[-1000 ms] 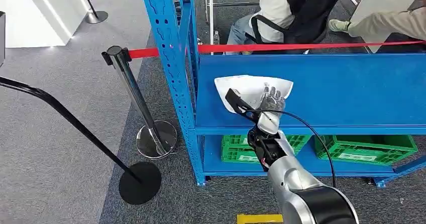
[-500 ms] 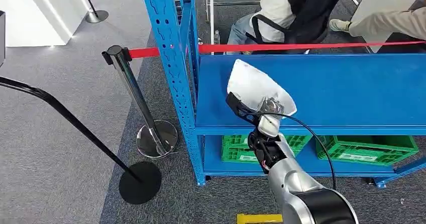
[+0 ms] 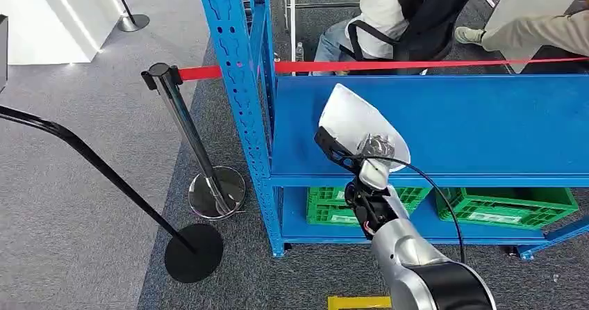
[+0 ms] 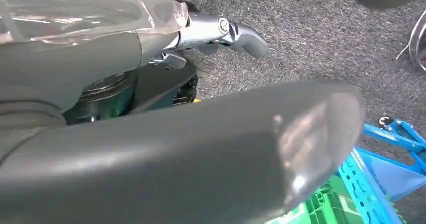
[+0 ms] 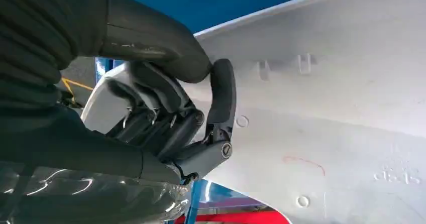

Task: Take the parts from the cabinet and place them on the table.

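Note:
A white moulded plastic part [image 3: 353, 117] stands tilted up on edge over the blue cabinet shelf [image 3: 479, 126], near the shelf's left end. My right hand [image 3: 376, 147] is curled against its inner face, thumb and fingers on the same side. In the right wrist view the hand [image 5: 171, 118] is in front of the white part [image 5: 331, 128], which has small clips and holes. In the left wrist view my left hand [image 4: 201, 148] hangs over grey carpet with nothing in it, one finger stretched out.
A blue cabinet upright [image 3: 233, 80] stands left of the part. Green crates [image 3: 507, 206] sit on the lower shelf. A chrome stanchion [image 3: 173, 112] carries a red belt [image 3: 417, 64] along the cabinet's back. A person sits in a black chair [image 3: 430, 18] behind it.
The white part was tilted less steeply a second ago; my right hand has closed against its inner face and tipped it up on end. Hardly any movement in the last half second.

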Available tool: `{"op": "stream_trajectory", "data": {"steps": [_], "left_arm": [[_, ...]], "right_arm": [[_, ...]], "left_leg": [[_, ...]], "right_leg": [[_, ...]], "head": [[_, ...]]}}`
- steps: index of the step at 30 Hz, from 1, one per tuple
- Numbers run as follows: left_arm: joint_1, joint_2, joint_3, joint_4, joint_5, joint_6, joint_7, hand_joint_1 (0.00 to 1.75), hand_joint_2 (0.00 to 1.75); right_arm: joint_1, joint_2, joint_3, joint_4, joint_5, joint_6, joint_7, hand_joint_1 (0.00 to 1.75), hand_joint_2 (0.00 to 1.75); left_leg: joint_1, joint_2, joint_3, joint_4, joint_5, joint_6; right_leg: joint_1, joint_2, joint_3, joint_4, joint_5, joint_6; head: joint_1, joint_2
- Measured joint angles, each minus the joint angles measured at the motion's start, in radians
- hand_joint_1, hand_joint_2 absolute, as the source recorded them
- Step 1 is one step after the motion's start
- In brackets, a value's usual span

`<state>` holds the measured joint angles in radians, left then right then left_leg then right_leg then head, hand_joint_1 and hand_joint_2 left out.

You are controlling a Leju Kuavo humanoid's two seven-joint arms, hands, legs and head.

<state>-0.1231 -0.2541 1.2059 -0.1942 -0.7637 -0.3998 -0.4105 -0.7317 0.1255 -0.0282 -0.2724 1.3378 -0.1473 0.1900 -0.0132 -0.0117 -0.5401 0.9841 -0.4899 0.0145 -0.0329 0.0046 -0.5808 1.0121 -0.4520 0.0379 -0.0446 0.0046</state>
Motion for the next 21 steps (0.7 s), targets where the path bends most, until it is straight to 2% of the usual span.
{"op": "stream_trajectory", "data": {"steps": [21], "left_arm": [[0.000,0.000,0.002,0.000,0.000,0.000,-0.001,0.00,0.00]], "right_arm": [[-0.015,0.000,-0.004,0.000,0.023,-0.015,0.008,0.00,1.75]], "left_leg": [[0.000,0.000,0.003,0.000,0.000,0.000]], "right_leg": [[0.000,0.000,0.003,0.000,0.000,0.000]], "head": [[0.000,0.000]]}}
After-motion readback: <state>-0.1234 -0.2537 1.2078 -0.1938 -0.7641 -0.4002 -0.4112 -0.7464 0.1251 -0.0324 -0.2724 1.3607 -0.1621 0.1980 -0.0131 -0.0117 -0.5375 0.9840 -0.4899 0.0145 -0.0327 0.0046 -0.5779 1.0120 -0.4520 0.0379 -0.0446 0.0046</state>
